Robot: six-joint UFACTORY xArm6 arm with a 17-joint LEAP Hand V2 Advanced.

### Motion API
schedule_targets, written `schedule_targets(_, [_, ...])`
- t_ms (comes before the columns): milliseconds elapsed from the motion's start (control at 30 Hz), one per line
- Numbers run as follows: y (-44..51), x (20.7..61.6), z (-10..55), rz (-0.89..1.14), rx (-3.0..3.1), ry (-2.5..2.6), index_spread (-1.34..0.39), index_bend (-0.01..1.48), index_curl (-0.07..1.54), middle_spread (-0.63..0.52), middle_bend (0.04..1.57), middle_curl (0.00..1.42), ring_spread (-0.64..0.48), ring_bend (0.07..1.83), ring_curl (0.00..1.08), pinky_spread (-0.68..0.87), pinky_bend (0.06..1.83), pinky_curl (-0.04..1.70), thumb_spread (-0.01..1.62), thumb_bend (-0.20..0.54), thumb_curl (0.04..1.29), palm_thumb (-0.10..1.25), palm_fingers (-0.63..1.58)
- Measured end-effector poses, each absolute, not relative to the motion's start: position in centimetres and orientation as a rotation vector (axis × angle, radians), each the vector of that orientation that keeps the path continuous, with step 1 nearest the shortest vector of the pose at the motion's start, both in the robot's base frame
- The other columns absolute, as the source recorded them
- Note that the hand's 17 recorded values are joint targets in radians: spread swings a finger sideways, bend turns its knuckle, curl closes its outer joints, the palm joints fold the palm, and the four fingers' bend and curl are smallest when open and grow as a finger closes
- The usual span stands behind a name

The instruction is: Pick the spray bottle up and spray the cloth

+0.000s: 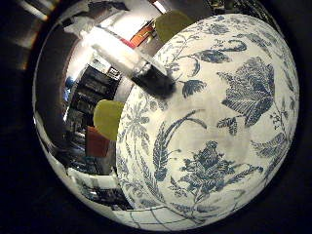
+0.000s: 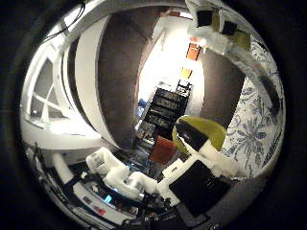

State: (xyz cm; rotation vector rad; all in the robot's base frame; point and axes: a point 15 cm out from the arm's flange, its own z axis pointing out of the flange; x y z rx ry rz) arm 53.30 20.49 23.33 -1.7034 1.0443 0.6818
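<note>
Blue-patterned cloth [image 1: 214, 122], hand [image 2: 201, 163] partly cropped

Little-finger-side palm camera close over the floral cloth [image 1: 214, 126], thumb-side camera facing out past the cloth's edge toward the dark shelving [image 2: 160, 112], both sharing the cloth.

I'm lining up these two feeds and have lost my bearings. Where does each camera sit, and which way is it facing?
Little finger side palm view: on the palm, facing the blue floral cloth close up; one finger of the hand crosses in.
Thumb side palm view: on the palm, facing out into the room, toward dark shelves; the hand shows, fingers extended.
Shared: the cloth, a yellow-green object and a red-orange block.
</note>
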Motion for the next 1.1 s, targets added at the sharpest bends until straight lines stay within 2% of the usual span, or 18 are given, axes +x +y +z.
schedule_targets(333, [17.9, 53.6, 22.8, 0.673, -1.717, 1.098, -0.27, 0.18, 0.39, 0.01, 0.50, 0.36, 0.04, 0.68, 0.28, 0.42, 0.52, 0.46, 1.01, -0.025, 0.47, 0.77, 0.25])
schedule_targets(667, [14.8, 53.4, 22.4, 0.687, -1.790, 1.187, -0.24, 0.18, 0.37, 0.06, 0.40, 0.35, 0.18, 0.56, 0.24, 0.47, 0.52, 0.39, 1.02, -0.025, 0.46, 0.75, 0.23])
schedule_targets(867, [10.4, 53.9, 24.2, 0.607, -1.834, 1.235, -0.22, 0.17, 0.35, 0.08, 0.37, 0.35, 0.21, 0.51, 0.24, 0.46, 0.50, 0.35, 1.03, -0.022, 0.45, 0.75, 0.23])
schedule_targets(1100, [9.2, 52.3, 27.7, 0.579, -1.890, 1.203, -0.21, 0.17, 0.33, 0.10, 0.36, 0.35, 0.23, 0.47, 0.23, 0.47, 0.50, 0.33, 1.03, -0.021, 0.45, 0.77, 0.24])
